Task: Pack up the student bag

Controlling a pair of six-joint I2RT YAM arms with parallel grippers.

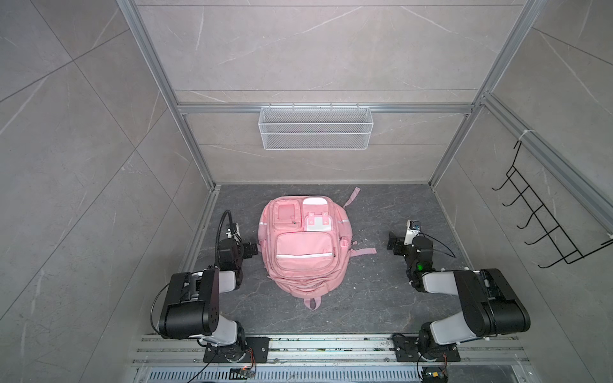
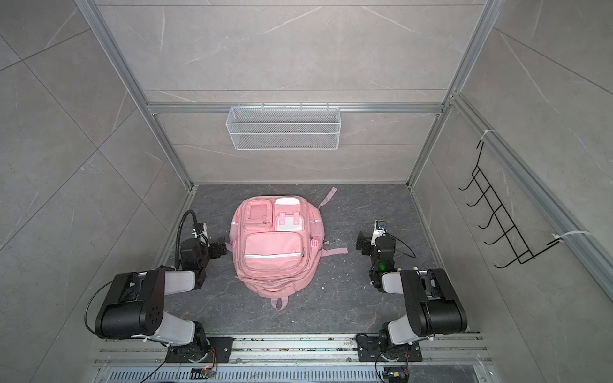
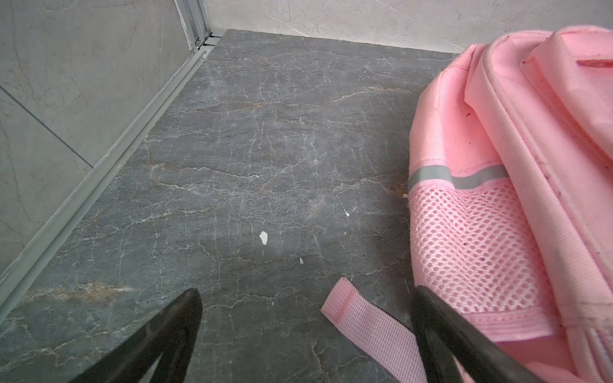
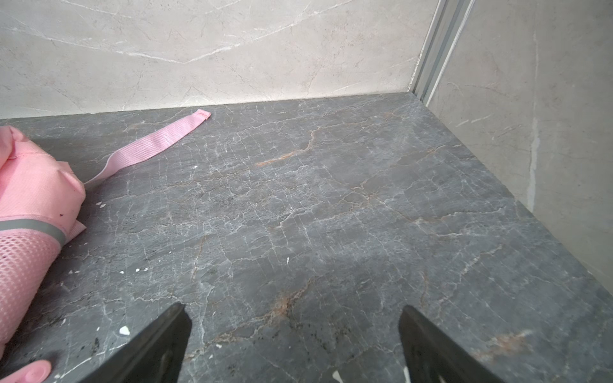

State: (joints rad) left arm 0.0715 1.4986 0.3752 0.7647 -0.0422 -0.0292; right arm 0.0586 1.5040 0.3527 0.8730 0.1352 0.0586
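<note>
Found the student bag (image 1: 305, 248) lying flat and face up in the middle of the dark marbled table (image 1: 381, 298), pockets toward the ceiling. Traced its long axis from near to far, roughly square to the back wall, with the carry loop (image 1: 311, 303) at the near end toward the arm bases and the white flap pocket (image 1: 316, 214) at the far end, right of centre. Saw one loose strap (image 1: 352, 197) trailing off the far right corner toward the back wall, and a second strap end (image 1: 363, 251) stretched flat to the right, between the bag and the right pincer (image 1: 394, 243). Noted that pincer spread wide and holding nothing, near the bag's right side but apart from it; saw the same in the right wrist view, fingers (image 4: 166, 331) wide over bare table. Found the left pincer (image 1: 252, 248) gaping and empty too, just beside the bag's left flank. Saw, in the left wrist view, one finger (image 3: 447, 338) overlapping the mesh side pocket (image 3: 471, 248) below a grey reflective strip (image 3: 464, 177); could not judge contact. Spotted a short strap end (image 3: 358, 318) on the table between those fingers, plus small white flecks (image 3: 263, 237). Farther out, saw a white wire basket (image 1: 315, 127) hung on the back wall's rail and a black hook rack (image 1: 544, 219) on the right wall, both well apart from the bag.
</note>
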